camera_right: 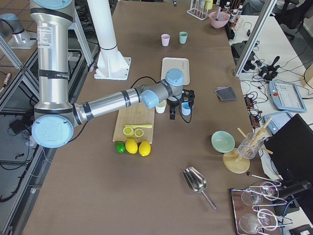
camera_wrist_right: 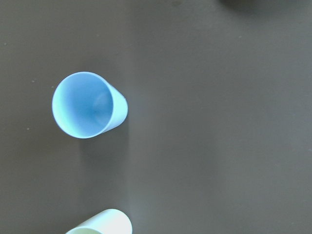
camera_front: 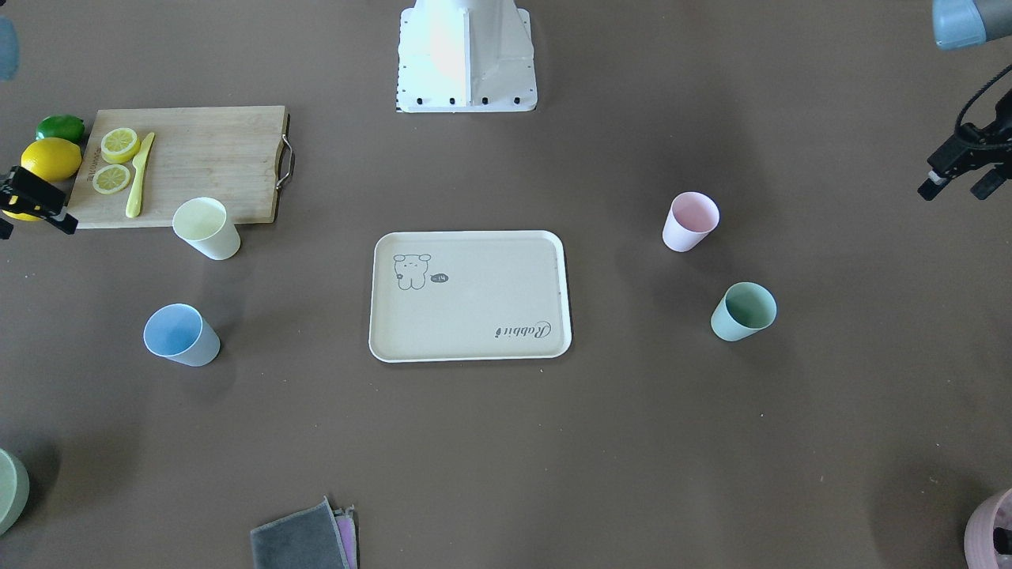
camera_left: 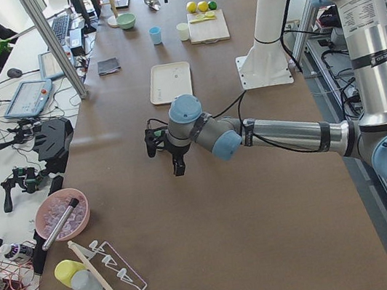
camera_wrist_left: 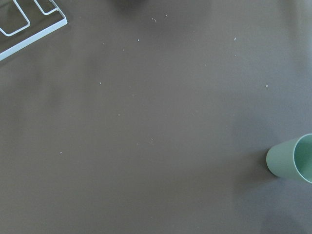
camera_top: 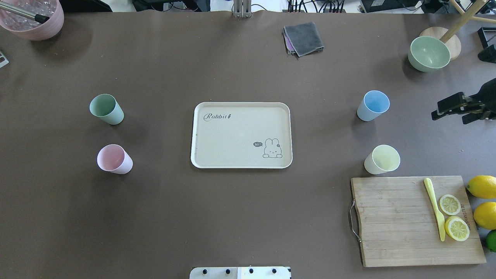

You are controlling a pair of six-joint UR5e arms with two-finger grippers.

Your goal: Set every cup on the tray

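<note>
Front view: the tray [camera_front: 470,349] lies at the middle of the table [camera_front: 506,450]. The yellow cup [camera_front: 207,229] and blue cup [camera_front: 182,335] stand on one side, the pink cup [camera_front: 690,222] and green cup [camera_front: 742,311] on the other. The left tool [camera_front: 953,188] is spread, empty.
Overhead: the right tool [camera_top: 449,117] is spread, near the blue cup.

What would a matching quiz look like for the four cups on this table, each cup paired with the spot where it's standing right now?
Cups:
1. yellow cup
2. blue cup
3. pink cup
4. mint green cup

Places:
A. on the robot's left of the tray, nearer the robot's base
B. close beside the wooden cutting board
C. on the robot's left of the tray, farther from the base
D. on the robot's right of the tray, farther from the base

Pairs: 1-B, 2-D, 3-A, 4-C
</note>
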